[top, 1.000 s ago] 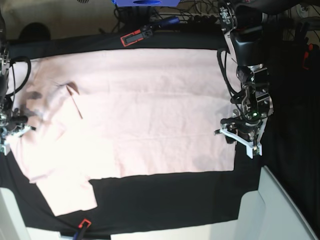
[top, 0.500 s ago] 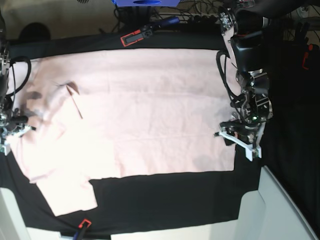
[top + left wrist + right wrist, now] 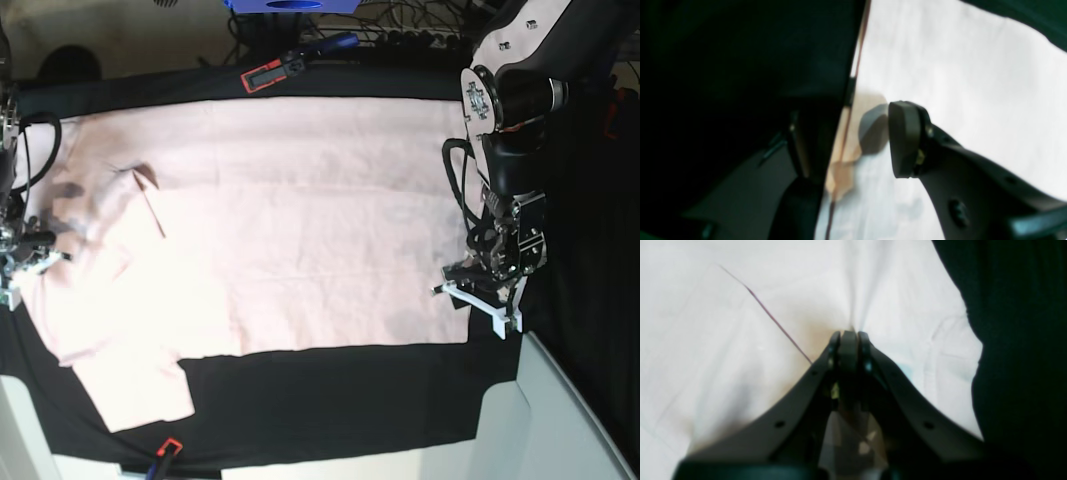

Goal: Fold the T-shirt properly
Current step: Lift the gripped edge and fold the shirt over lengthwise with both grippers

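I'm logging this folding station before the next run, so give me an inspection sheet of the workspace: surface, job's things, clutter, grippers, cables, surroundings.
Surface: black cloth covers the table.
Job's things: pink T-shirt lies spread flat, plain side up, one sleeve toward the near edge, a small crease near the right arm's side.
Clutter: a red-and-black tool at the far edge, another at the near edge.
Grippers: right gripper shut on the T-shirt, fabric puckering at its tips; left gripper open, straddling the shirt's side edge.
Cables: black cable loops along the left arm; more wiring tangled behind the table.
Surroundings: a blue object beyond the far edge; pale panels at the near corners.
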Tool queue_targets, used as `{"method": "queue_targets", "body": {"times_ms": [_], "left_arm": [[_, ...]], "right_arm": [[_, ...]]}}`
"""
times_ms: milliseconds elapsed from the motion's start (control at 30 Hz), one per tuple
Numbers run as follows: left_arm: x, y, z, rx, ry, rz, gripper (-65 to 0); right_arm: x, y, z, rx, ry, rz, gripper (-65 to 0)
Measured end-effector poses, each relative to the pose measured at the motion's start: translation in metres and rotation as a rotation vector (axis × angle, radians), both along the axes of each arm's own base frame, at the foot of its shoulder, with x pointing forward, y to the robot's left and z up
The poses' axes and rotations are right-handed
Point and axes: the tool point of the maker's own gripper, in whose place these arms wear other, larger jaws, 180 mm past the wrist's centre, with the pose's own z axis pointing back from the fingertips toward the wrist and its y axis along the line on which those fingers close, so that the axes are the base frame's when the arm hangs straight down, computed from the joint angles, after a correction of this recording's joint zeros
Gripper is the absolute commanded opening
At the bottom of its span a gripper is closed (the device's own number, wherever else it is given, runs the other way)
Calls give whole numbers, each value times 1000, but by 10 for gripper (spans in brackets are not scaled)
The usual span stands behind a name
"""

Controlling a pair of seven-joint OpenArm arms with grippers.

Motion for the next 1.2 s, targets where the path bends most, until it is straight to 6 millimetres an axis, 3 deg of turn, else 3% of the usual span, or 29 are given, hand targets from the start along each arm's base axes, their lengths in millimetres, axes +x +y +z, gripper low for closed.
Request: {"method": "queue_targets", "body": {"times_ms": [133, 300, 433, 533, 867, 1067, 1200], "left_arm": [[0, -1, -1, 2, -16, 2, -334], [-2, 1, -2, 6, -15, 8, -571], [-2, -2, -3, 1, -13, 4, -583], [-5, -2, -5, -5, -11, 5, -650], [-24, -1, 14, 43, -21, -19, -650], [-7, 4, 53, 72, -78, -29, -650], [-10, 4, 57, 84, -90, -34, -650]], "right_arm": [[0, 0, 0, 1, 0, 1, -650], [0, 0, 0, -1, 1, 3, -650], [0, 0, 0, -1, 1, 3, -650], [0, 0, 0, 0, 1, 3, -650], [1, 1, 1, 0, 1, 2, -650], [11, 6, 8, -1, -11, 26, -650], [17, 10, 12, 25, -37, 6, -650]]}}
